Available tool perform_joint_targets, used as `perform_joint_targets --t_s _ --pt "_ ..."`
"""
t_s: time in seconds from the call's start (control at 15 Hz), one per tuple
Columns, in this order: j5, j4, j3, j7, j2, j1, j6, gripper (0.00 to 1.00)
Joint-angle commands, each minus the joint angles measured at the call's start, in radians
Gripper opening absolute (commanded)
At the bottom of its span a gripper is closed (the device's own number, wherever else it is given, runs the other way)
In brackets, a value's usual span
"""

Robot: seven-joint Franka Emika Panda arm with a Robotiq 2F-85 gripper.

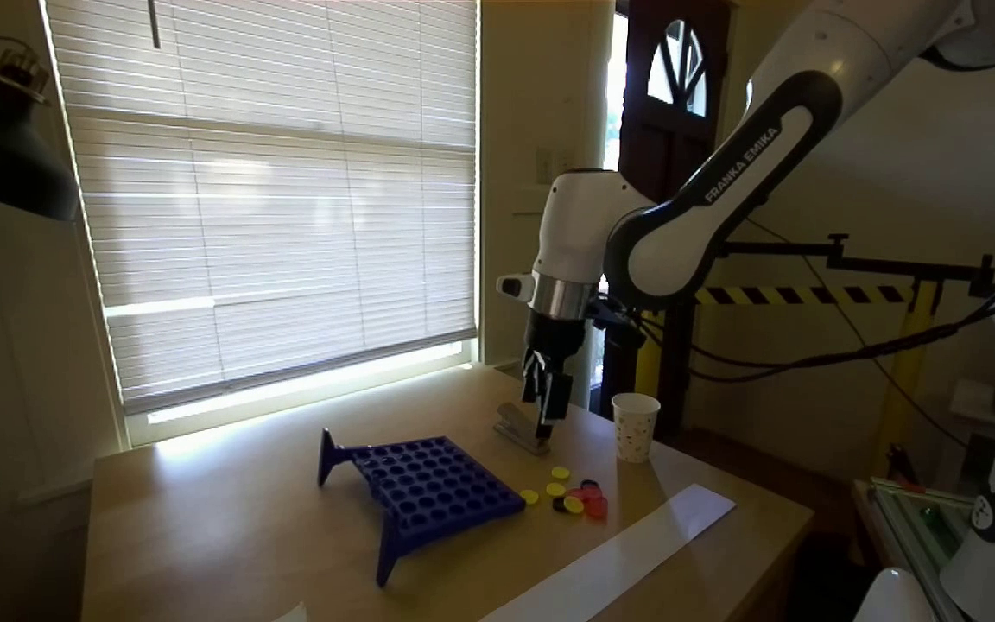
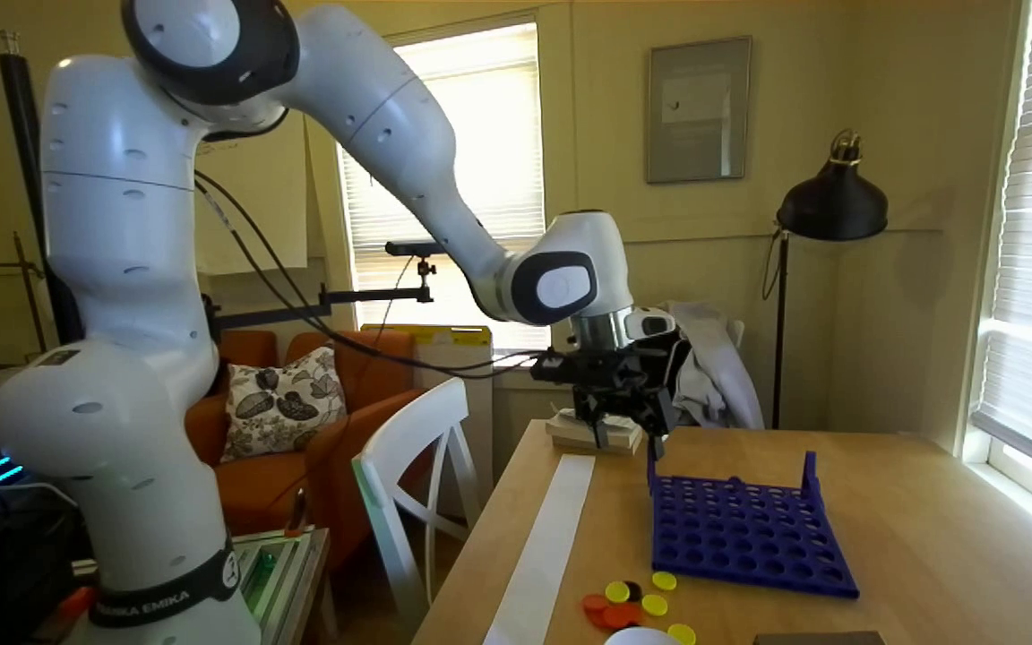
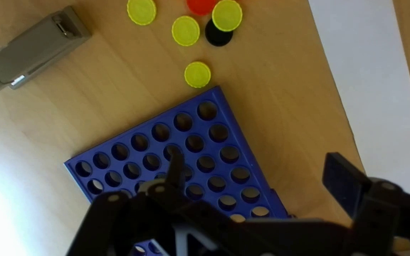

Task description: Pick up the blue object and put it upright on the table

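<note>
Blue rack [image 1: 437, 484] lies grid side up on the tan table [image 1: 195, 536], not upright. Tilted: leg end propped higher, sloping down to the plain edge [image 2: 756, 582] opposite. Near leg [image 1: 386, 549] and far leg [image 1: 323, 458] share that raised end.

Heading: leg end points away from the loose discs, plain edge toward them. In the wrist view a corner of the plain edge aims up the frame, just beside a yellow disc [image 3: 197, 74].

Long axis: grid looks near square, hard to call by eye. Row of holes along the plain edge counts seven; it runs lower left to upper right in the wrist view. Rack's side runs roughly the same way as the white strip [image 1: 618, 561], bare wood between.

Gripper [image 2: 629, 443] hangs above the table, its two sides spread wide. Wrist view: one finger [image 3: 176, 169] shows across the grid, the other finger [image 3: 342, 181] across tabletop by the strip. In an exterior view the fingers [image 1: 556, 399] show apart from the rack. Leg end is partly hidden by the gripper in the wrist view.

Around: red discs [image 1: 586, 497] and a black disc [image 3: 216, 36] bunched with yellow ones off the plain edge; stapler [image 3: 30, 49] near, lying flat; paper cup [image 1: 635, 429] upright beyond the discs.
</note>
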Motion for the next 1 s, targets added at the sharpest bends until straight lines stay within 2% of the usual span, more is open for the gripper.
perform_joint_targets --t_s 0.0,0.33,0.6,0.93 --pt "-0.025 0.020 0.018 0.011 0.103 0.001 0.104 1.00" --pt "-0.135 0.051 -0.013 0.053 0.203 0.029 0.167 1.00" --pt "-0.287 0.112 -0.075 0.133 0.275 0.098 0.145 1.00" --pt "-0.383 0.175 -0.129 0.220 0.351 0.169 0.167 1.00"
